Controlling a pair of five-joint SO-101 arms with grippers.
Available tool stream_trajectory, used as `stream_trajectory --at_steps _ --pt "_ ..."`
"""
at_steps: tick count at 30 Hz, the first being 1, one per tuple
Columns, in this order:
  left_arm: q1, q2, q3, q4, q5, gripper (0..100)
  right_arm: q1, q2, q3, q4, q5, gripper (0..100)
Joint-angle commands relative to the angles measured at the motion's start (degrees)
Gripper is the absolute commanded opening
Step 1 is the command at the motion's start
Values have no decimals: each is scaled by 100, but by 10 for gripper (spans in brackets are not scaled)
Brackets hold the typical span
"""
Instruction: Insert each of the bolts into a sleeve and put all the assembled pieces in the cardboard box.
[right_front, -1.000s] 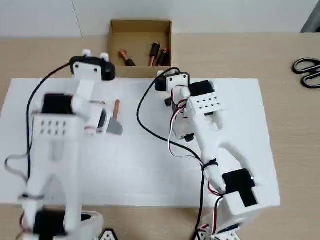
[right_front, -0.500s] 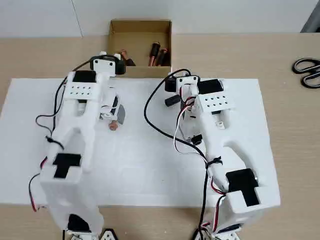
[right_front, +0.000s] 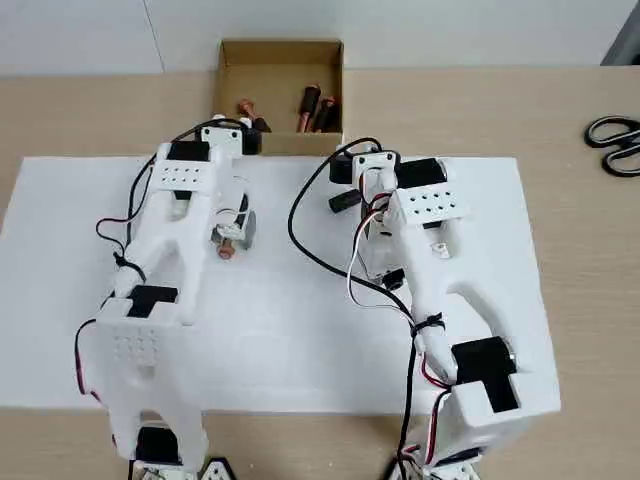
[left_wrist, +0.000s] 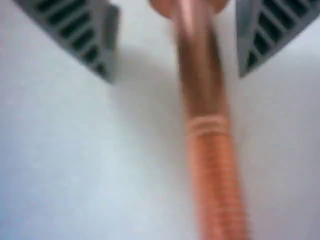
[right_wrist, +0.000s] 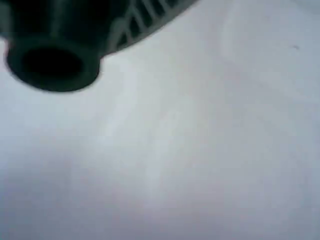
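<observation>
Over the last second the left gripper (left_wrist: 175, 72) has lowered its spread, non-touching fingers astride the copper-coloured threaded metal bolt (left_wrist: 205, 125), which lies on the white sheet (right_front: 300, 330) at 7 o'clock from the open cardboard box (right_front: 228, 60), so a grasp looks imminent, while the right gripper (right_front: 352, 192) pinches the black cylindrical sleeve (right_wrist: 52, 65).

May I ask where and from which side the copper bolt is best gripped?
Grip the copper bolt on its smooth shank just below the head, from straight above: it lies flat on the sheet inside the open left gripper, and this leaves the threads free for the sleeve.
</observation>
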Motion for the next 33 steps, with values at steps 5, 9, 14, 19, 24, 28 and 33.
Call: stream_trajectory --at_steps 5,9,14,19,24,28,33 --pt "9 -62 -268 62 -202 6 48 -374 -132 4 70 4" --pt "211 -62 -488 466 -255 6 48 -374 -132 -4 70 4" --pt "484 -62 -1314 1187 -237 6 48 -374 -132 4 70 4" --pt "457 -141 -1859 1468 -281 6 57 -374 -132 4 70 4" --pt "167 -747 -1455 1468 -1029 6 57 -374 -132 13 79 4" --pt "-26 -1503 -1007 1468 -1662 6 57 -374 -141 13 79 4" --pt "-18 -2752 13 1468 -2681 6 66 -374 -149 13 141 4"
